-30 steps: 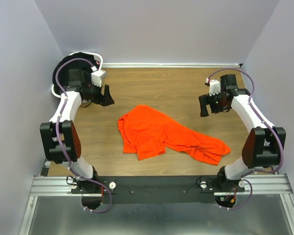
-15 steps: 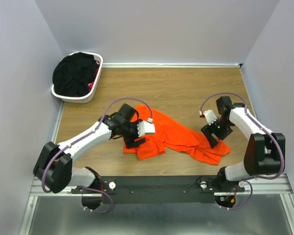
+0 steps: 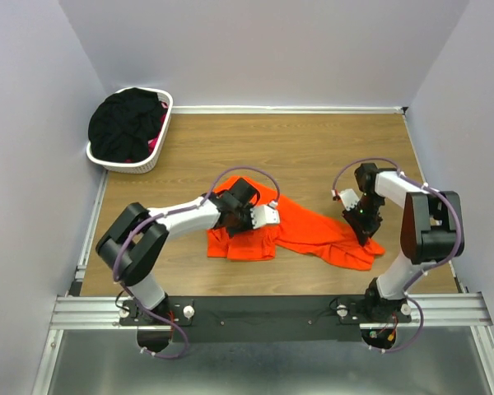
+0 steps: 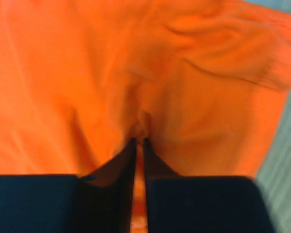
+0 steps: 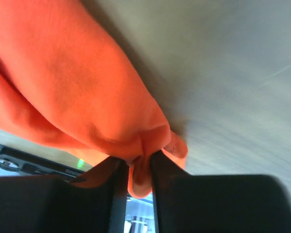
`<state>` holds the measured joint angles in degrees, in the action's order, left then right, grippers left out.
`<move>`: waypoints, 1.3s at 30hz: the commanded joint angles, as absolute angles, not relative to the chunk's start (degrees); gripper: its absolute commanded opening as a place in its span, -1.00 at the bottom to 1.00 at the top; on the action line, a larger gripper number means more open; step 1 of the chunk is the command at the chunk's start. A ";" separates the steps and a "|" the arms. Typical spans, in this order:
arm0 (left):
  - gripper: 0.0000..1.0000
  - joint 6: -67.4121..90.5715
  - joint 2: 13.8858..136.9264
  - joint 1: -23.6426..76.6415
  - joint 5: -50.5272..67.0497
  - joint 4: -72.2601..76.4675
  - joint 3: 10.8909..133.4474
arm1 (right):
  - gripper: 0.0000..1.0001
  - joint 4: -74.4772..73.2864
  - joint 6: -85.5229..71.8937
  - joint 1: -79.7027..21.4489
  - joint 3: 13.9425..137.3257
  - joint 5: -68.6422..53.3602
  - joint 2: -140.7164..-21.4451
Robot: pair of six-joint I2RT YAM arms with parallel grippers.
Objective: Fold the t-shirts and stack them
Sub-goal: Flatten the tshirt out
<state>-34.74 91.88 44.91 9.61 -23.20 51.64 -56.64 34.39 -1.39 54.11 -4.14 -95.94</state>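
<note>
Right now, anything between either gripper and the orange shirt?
Nothing visible. The left gripper and right gripper are each shut on a fold of the orange shirt. The laundry basket sits off at the far left corner.
</note>
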 commanded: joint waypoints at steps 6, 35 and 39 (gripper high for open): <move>-0.99 -35.94 99.58 28.05 8.08 -24.43 62.22 | -0.77 -46.93 28.39 -1.14 70.30 -1.14 -107.83; -0.03 -38.59 96.77 21.88 18.81 -37.09 69.43 | 0.09 -56.62 62.74 13.10 64.34 -10.09 -96.51; -0.03 -38.50 97.03 21.88 18.98 -37.27 69.00 | 0.10 -51.16 69.16 13.10 59.77 -12.74 -92.82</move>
<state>-38.57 98.54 22.17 16.51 -36.18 69.63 -55.86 60.01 13.19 62.30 -8.43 -96.55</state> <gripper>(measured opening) 0.483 0.546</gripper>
